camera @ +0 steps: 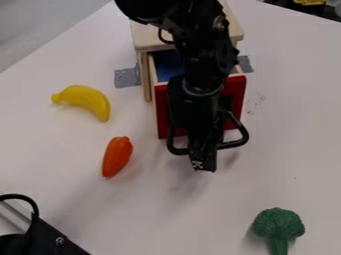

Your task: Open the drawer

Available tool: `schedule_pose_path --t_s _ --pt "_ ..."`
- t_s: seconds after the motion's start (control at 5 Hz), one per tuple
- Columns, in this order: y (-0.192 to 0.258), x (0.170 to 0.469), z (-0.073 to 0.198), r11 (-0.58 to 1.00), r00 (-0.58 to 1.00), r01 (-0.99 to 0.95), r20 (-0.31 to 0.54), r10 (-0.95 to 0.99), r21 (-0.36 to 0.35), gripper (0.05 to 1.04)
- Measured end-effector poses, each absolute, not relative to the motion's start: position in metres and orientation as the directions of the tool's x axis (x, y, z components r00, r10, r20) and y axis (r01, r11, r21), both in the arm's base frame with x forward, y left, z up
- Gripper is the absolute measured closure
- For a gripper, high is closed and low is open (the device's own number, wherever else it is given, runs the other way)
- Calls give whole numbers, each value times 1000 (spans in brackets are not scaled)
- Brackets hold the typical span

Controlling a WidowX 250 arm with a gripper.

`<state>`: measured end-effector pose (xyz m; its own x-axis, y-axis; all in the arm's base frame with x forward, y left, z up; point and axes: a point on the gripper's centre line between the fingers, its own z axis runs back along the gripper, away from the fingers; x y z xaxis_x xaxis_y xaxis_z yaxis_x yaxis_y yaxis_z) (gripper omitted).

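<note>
Black arm [206,47] in from top edge, wrist [202,87] hanging down.

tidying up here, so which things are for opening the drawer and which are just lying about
For the job:
- drawer, partly out
- cabinet
- gripper, at the drawer front

Lying about:
- banana
- orange pepper
- broccoli

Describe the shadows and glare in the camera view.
Camera view: soft, faint shadows on the pale table, one below the arm, another beside the orange pepper; dim blue interior in the drawer; small glints on the black arm, no strong glare on the tabletop.
</note>
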<state>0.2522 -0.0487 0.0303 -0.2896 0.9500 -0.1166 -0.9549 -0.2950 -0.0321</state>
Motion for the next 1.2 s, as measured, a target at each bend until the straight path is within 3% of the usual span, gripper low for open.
schedule_pose_path --t_s 0.2,0.6,0.8,1.2 --pt "-51 253 39 -284 -277 -958 -134 951 -35 78" --pt "-61 264 84 -262 -238 -962 -228 944 -78 83" --pt "-75 247 117 -173 -130 -975 -267 955 -141 83" --pt "-113 178 121 207 243 -958 -179 953 -199 83"
